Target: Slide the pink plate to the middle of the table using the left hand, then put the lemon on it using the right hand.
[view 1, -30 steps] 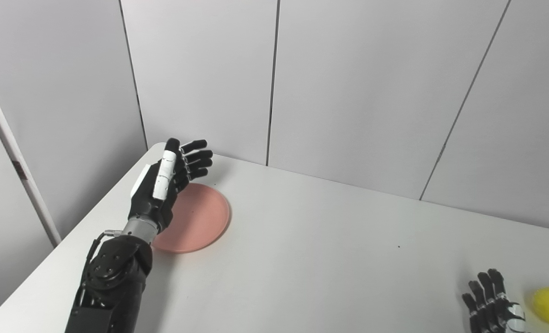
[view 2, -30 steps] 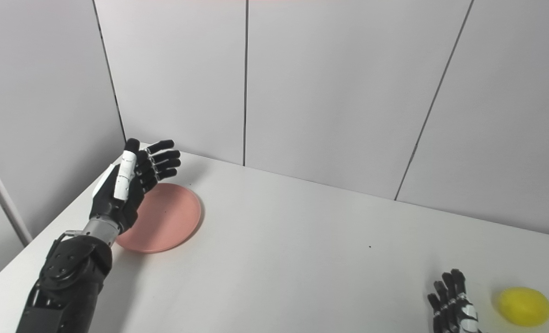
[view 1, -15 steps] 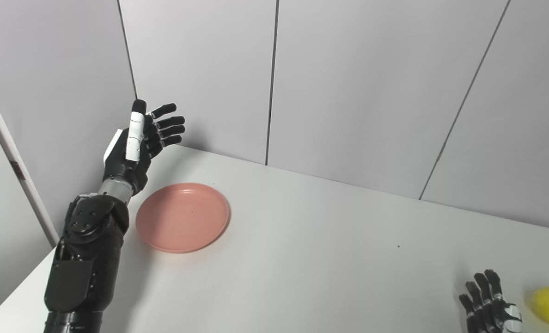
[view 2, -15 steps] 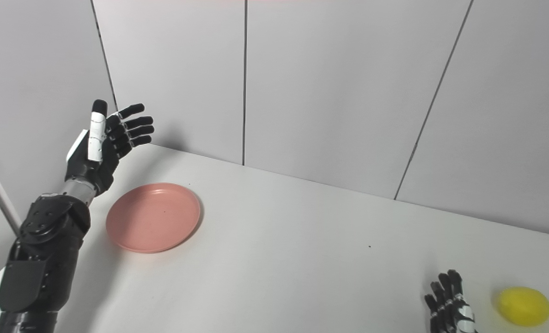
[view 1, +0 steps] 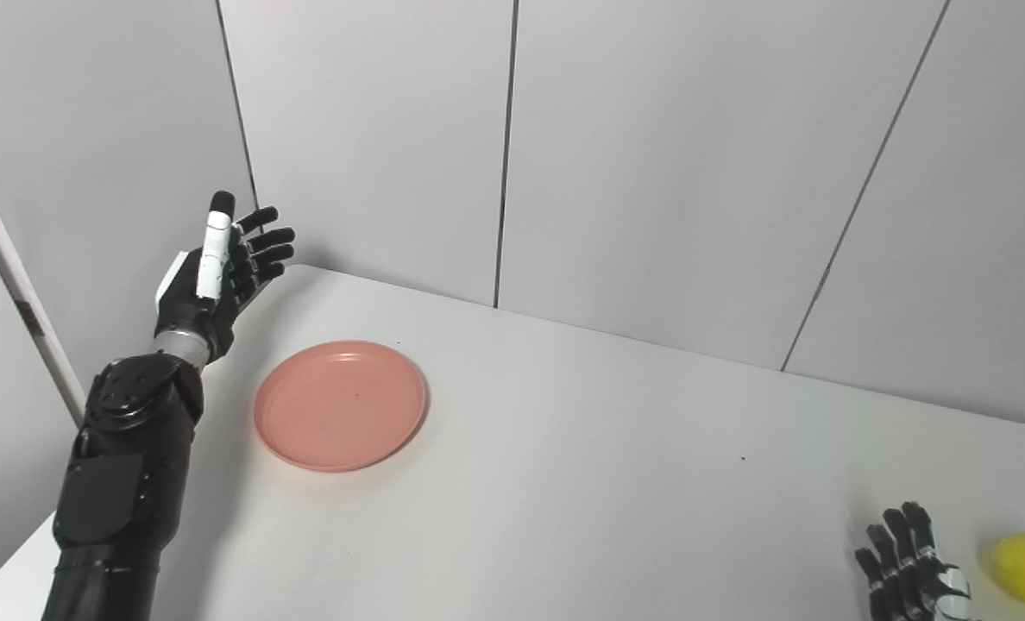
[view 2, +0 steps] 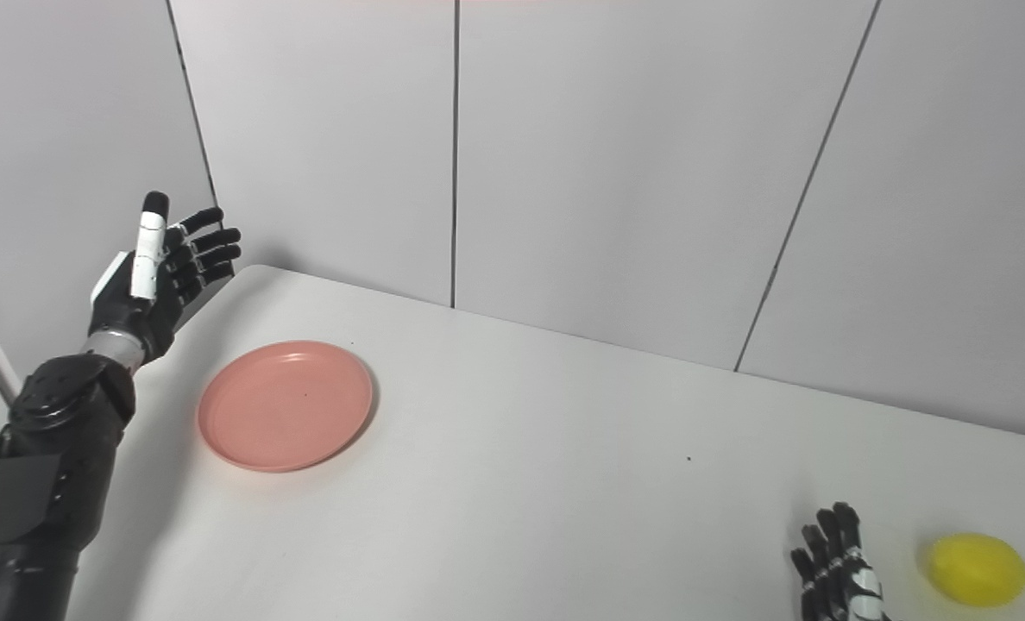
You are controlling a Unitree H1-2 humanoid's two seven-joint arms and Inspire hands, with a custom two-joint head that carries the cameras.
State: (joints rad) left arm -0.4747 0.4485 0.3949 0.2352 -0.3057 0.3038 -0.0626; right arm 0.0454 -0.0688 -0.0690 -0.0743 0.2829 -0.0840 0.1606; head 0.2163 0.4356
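Observation:
A round pink plate [view 1: 341, 404] lies flat on the left part of the white table [view 1: 581, 466]. My left hand [view 1: 216, 274] is raised in the air left of the plate and beyond the table's left edge, open, fingers spread, touching nothing. A yellow lemon [view 2: 977, 568] rests near the table's front right corner. Just left of the lemon, my right hand [view 2: 836, 576] shows only its fingers at the bottom edge; they stand apart and hold nothing.
Grey wall panels [view 1: 650, 172] close off the table's far side and the left corner. A small dark speck [view 1: 744, 458] marks the tabletop right of centre. A white post [view 1: 12, 285] slants at the far left.
My left hand lifted off from above the plate and swung up and to the left, uncovering the whole plate. The plate and lemon stayed put. The right hand stayed nearly still.

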